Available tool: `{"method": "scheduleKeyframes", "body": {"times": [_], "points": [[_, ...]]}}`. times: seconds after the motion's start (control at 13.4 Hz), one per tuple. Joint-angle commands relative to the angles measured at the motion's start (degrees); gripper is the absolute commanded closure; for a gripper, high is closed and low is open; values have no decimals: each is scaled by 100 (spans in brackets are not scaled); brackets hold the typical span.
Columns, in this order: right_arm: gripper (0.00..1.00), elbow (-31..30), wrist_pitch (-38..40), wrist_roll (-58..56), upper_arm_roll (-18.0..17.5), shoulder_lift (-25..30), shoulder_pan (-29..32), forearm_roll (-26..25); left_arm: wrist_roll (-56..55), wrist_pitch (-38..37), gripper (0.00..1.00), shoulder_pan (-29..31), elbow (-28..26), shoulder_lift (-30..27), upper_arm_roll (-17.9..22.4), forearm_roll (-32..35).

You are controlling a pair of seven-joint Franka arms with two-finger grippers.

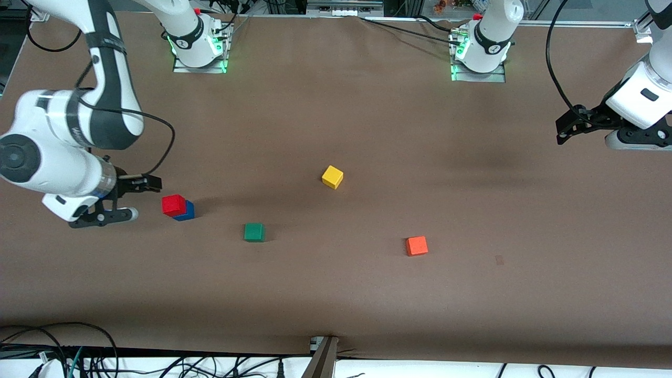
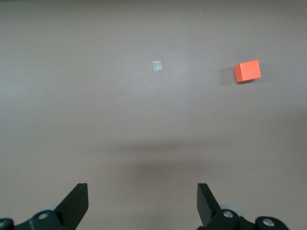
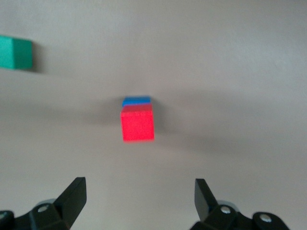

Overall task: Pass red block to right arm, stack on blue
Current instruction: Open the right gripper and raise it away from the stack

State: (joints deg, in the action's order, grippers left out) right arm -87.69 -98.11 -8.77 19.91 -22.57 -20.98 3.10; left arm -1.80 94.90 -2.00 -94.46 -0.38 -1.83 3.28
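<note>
The small deep-red cube (image 1: 174,205) sits on top of the small bright-blue cube (image 1: 186,211) on the brown paper-covered table (image 1: 336,289), toward the right arm's end — the red one is set slightly askew, so a strip of blue shows along one side in both the front view and the right wrist view, where the red cube (image 3: 137,123) covers most of the blue one (image 3: 136,100). The right arm's black two-finger gripper (image 1: 131,199) hovers well above the table near the stack, clear of it, with its fingers (image 3: 72,194) spread wide apart and holding nothing. The left arm's black two-finger gripper (image 1: 569,126) waits up at its own end of the table, well apart from all the cubes; its fingers (image 2: 76,201) are likewise parted and empty. Nearer the middle of the table lie three other small cubes, each alone: a green one (image 1: 254,232) near the stack, a yellow one (image 1: 332,177) farther from the front camera, and a lighter orange-red one (image 1: 417,245) toward the left arm's end. A small pale mark (image 2: 157,66) shows on the table surface near the orange-red cube (image 2: 247,71) in the left wrist view.
</note>
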Motion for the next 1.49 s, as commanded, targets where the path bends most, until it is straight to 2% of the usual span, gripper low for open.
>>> {"method": "scheduleKeyframes", "body": {"times": [0.0, 0.22, 0.45, 0.52, 0.67, 0.82, 0.9, 1.04, 1.42], "points": [[0, 838, 1132, -125, 109, -46, 32, -3, 127, -139, 0, 24, 95, -6, -19, -20], [0, 1507, 2223, -117, 189, -46, 32, -3, 127, -139, 0, 24, 103, 2, 7, -20], [0, 1667, 2472, -29, 93, 313, 189, -12, 127, -235, 0, 24, 94, -6, 8, -11], [0, 1580, 2490, -29, -91, 489, 408, -3, 127, -235, 0, 24, 94, 2, -27, -11], [0, 1073, 2420, -37, -1037, 1103, 1179, -125, 127, -227, 0, 7, 86, 11, -45, -2], [0, 405, 2245, -55, -1506, 1674, 1674, -152, 119, -279, 0, 7, 86, 11, -54, -2], [0, 97, 2078, -107, -1551, 1921, 1763, -152, 119, -279, 0, 7, 86, 11, -54, -11], [0, -3, 2260, -108, -1586, 2282, 1913, -222, 119, -297, 0, 7, 86, -15, -54, -11], [0, 15, 2454, -82, -1823, 2433, 2045, -512, 101, -288, 0, 16, 86, -24, -54, -11]]}}
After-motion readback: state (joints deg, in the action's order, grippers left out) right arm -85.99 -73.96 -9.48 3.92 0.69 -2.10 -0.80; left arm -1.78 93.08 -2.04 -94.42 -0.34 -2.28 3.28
